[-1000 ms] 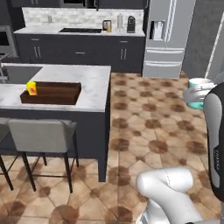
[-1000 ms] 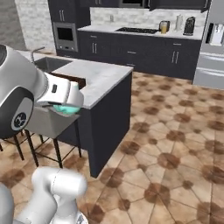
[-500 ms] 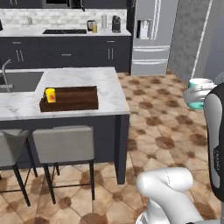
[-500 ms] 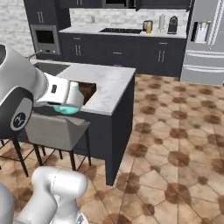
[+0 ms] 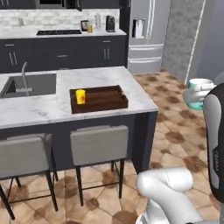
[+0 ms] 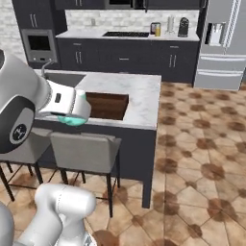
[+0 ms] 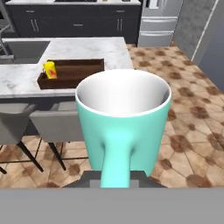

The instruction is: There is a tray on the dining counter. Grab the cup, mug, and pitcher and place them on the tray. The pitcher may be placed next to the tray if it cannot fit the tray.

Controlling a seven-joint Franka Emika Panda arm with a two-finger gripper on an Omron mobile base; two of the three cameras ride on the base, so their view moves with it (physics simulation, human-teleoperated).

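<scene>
At left on the marble surface (image 5: 109,76): a sink (image 5: 30,83), then the dark brown tray (image 5: 99,99) with the yellow cup (image 5: 80,96) standing upright inside its left end. Under the surface edge, two grey stools (image 5: 98,146). Far at right, over the tiled floor (image 5: 175,140) and well apart from the tray: claw (image 7: 115,175) closed narrow on the handle of the teal mug (image 7: 123,120), held upright, mouth open upward.

Glossy white, rounded arm (image 5: 168,188) rising in smooth tubular links, with a dark grey joint band (image 6: 19,129) bearing a small white mark. Boxy white hand housing (image 6: 65,100) with a dark square inset.
</scene>
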